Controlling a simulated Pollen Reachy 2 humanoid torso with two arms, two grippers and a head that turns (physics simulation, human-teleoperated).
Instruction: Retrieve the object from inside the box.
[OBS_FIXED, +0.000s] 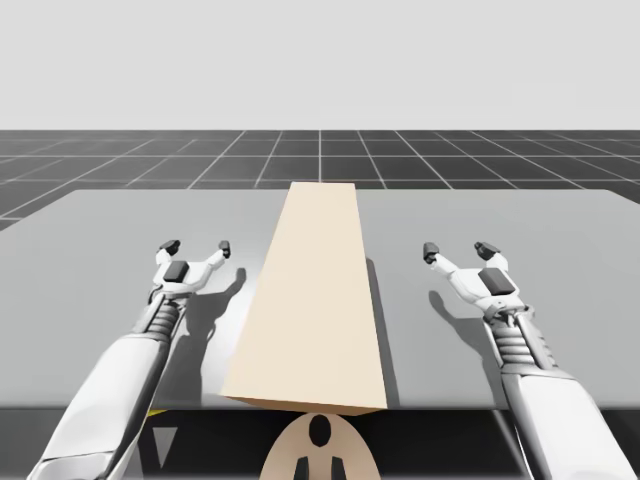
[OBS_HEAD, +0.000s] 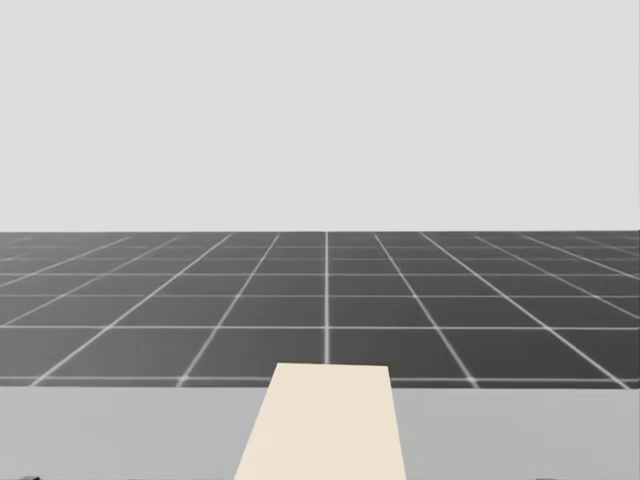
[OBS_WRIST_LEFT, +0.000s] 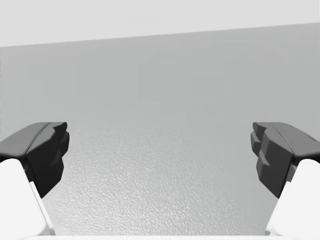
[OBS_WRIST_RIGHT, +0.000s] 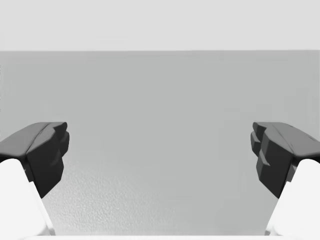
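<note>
Pretty much at the start here, I'd say. The long tan box (OBS_FIXED: 315, 300), smooth and flat-topped, sits closed in the middle of the matte grey counter (OBS_FIXED: 110, 230), so the object inside is hidden. The left end effector (OBS_FIXED: 197, 246) and right end effector (OBS_FIXED: 458, 248) flank it, both spread wide and empty. My guess for the next move is getting that top open.

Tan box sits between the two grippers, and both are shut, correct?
Not quite. The tan box does sit between the left gripper and the right gripper, but both are open and hold nothing; the two wrist views show it.
</note>
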